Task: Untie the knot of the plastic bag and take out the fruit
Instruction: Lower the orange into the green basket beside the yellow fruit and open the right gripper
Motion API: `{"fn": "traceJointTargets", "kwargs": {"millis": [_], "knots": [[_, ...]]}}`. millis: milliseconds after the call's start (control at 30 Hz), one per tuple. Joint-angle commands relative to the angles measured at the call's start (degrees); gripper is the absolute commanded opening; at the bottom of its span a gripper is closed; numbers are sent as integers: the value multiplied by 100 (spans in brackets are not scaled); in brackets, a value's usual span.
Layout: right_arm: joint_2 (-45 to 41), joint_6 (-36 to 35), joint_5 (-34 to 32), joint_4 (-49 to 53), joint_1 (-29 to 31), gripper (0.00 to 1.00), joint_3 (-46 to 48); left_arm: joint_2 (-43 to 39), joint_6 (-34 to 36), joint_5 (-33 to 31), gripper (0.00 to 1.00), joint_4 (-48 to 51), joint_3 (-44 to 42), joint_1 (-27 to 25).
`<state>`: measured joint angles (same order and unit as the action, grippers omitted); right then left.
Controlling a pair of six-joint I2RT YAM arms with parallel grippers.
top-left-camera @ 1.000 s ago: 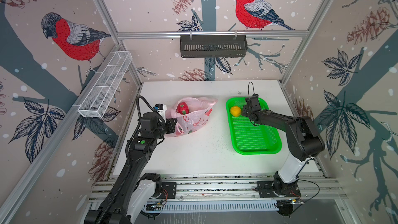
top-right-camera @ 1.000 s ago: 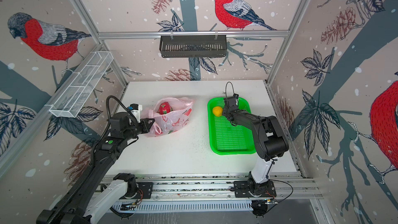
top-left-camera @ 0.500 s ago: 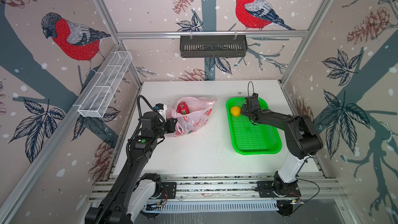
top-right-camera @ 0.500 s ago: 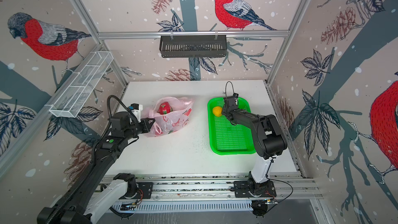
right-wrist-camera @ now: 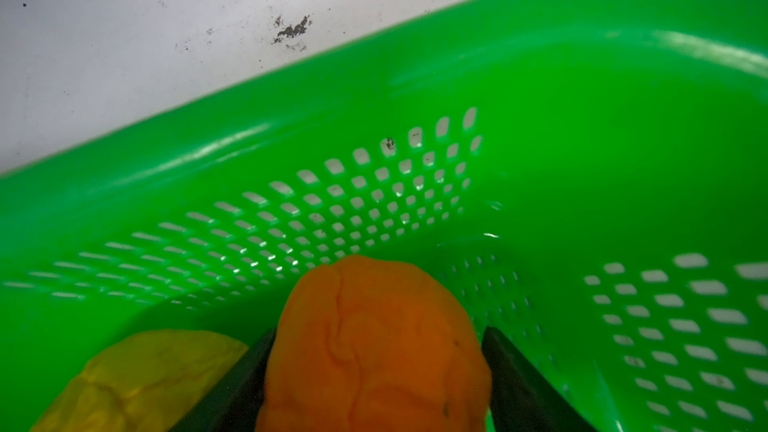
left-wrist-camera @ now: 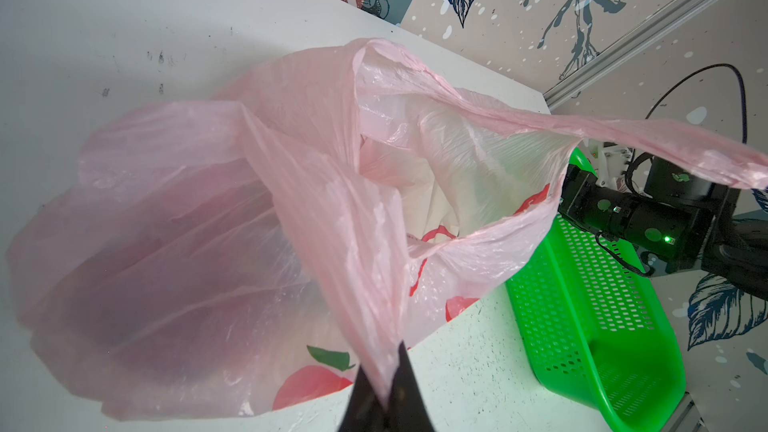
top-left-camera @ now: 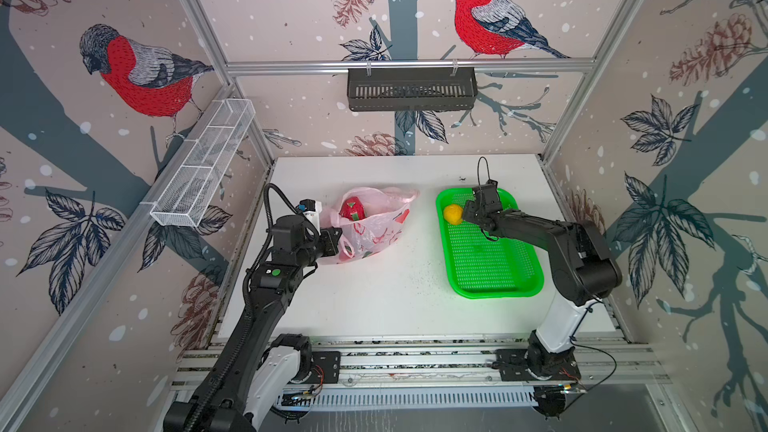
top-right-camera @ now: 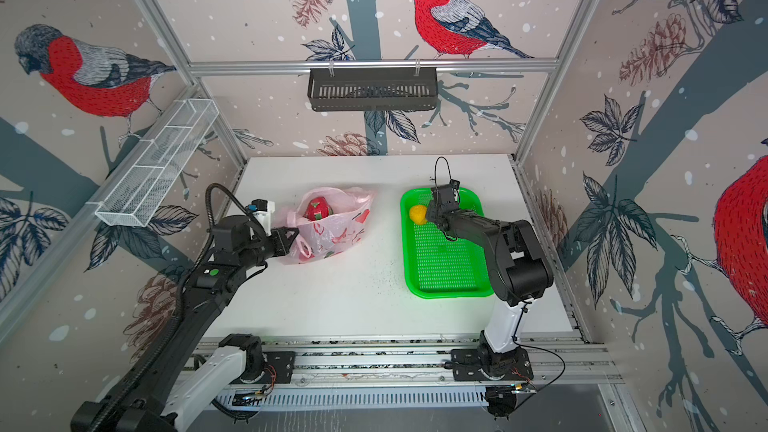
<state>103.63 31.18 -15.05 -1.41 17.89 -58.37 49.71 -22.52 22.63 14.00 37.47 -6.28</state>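
Note:
The pale pink plastic bag [top-left-camera: 374, 230] [top-right-camera: 336, 230] [left-wrist-camera: 187, 243] lies on the table with its mouth gaping. A magenta dragon fruit [top-left-camera: 352, 209] [top-right-camera: 318, 209] shows inside it. The knot is out of view. My left gripper [top-left-camera: 334, 238] [top-right-camera: 293, 236] [left-wrist-camera: 386, 392] is shut on a stretched strip of the bag's rim. My right gripper [top-left-camera: 467, 211] [top-right-camera: 430, 211] [right-wrist-camera: 379, 329] is down in the far end of the green basket [top-left-camera: 494, 259] [top-right-camera: 444, 263] [right-wrist-camera: 582, 118]. Its jaws stand open around an orange [right-wrist-camera: 374, 347], with a thin gap at one finger. A yellow lemon-like fruit [top-left-camera: 453, 214] [top-right-camera: 418, 214] [right-wrist-camera: 137, 376] lies right beside it.
A white wire shelf [top-left-camera: 203, 168] hangs on the left wall and a black slotted basket [top-left-camera: 411, 89] on the back rail. The white table [top-left-camera: 374, 297] stretches between bag and basket, with the right arm lying over the basket's far half.
The right gripper's jaws have spread wider around the orange in the basket. The left gripper keeps its hold on the bag, and neither arm has shifted noticeably.

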Motion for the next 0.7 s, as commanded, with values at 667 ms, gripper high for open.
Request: {"fn": "traceJointTargets", "kwargs": {"millis": [667], "knots": [[-882, 2, -285, 425, 166, 85, 60, -204, -59, 44, 0, -102, 35, 10]]}}
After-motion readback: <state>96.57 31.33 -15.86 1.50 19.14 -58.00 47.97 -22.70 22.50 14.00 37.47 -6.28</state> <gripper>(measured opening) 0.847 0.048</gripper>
